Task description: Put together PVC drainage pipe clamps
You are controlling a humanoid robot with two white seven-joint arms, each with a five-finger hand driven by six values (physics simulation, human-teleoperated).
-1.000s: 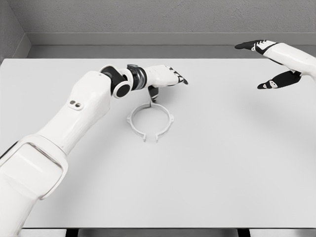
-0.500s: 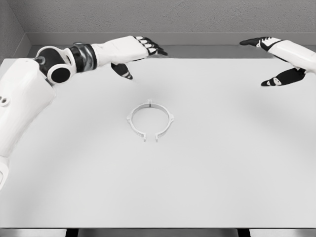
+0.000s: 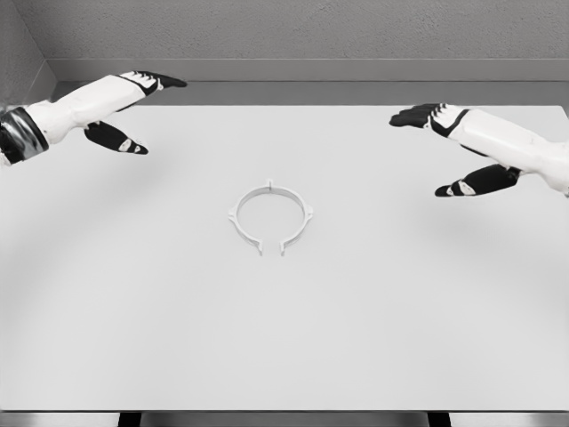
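Note:
A white PVC pipe clamp ring point(image 3: 271, 218) lies flat near the middle of the white table point(image 3: 284, 338), its split ends facing the front edge. My left hand point(image 3: 133, 111) hovers at the far left near the back edge, fingers spread, holding nothing. My right hand point(image 3: 444, 151) hovers at the right, well apart from the clamp, with fingers and thumb spread and nothing between them.
A grey wall point(image 3: 293, 31) runs behind the table's back edge. The front edge of the table runs along the bottom of the view.
My left hand has swung back and left, away from the clamp. My right hand has moved a little inward and lower.

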